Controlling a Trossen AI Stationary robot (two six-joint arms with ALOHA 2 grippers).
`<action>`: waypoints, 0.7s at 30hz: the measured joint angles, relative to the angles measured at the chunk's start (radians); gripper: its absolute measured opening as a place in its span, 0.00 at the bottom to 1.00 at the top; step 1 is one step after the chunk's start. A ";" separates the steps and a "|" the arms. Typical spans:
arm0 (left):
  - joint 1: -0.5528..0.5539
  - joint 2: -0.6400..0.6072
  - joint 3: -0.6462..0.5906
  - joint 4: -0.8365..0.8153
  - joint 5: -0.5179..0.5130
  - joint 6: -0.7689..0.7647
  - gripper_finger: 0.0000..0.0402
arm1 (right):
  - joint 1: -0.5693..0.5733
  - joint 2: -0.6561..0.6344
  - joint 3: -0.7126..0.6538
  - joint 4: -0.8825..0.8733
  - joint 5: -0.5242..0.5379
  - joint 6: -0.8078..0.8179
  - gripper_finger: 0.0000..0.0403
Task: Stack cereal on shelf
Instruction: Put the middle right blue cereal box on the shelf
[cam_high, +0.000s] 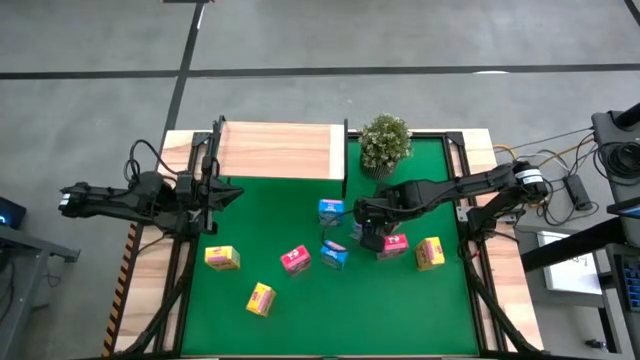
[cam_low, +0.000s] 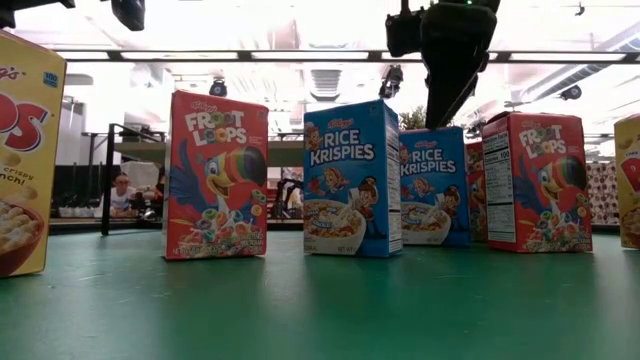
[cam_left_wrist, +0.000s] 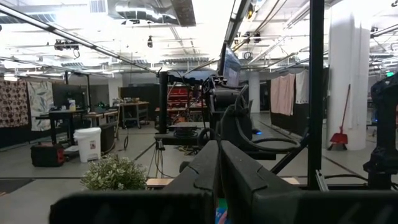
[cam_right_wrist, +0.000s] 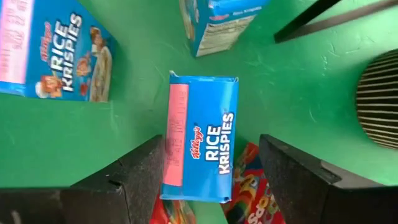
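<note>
A: Which parts are hard to see?
B: From above, the right gripper (cam_high: 366, 222) covers a blue cereal box (cam_right_wrist: 200, 138). The wrist view shows that box lying flat on pink-red boxes (cam_right_wrist: 249, 186), between the partly open fingers (cam_right_wrist: 298, 177), not gripped.

A: And around it?
B: More cereal (cam_high: 222, 258) sits on the green mat (cam_high: 280, 210). The potted plant (cam_high: 384, 142) stands beside the bare shelf (cam_high: 275, 150).

A: The other arm?
B: The left gripper (cam_high: 222, 195) waits closed at the mat's left edge.
</note>
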 joint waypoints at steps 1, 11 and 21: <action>0.000 0.000 0.000 0.000 0.000 0.000 0.00 | 0.000 0.000 -0.004 0.008 0.000 0.000 0.62; 0.000 0.000 0.000 0.000 0.000 0.000 0.00 | 0.000 -0.003 -0.038 0.055 -0.005 0.000 0.62; 0.000 0.001 0.000 0.001 0.000 0.000 0.00 | 0.003 0.000 -0.125 0.191 0.000 0.007 0.59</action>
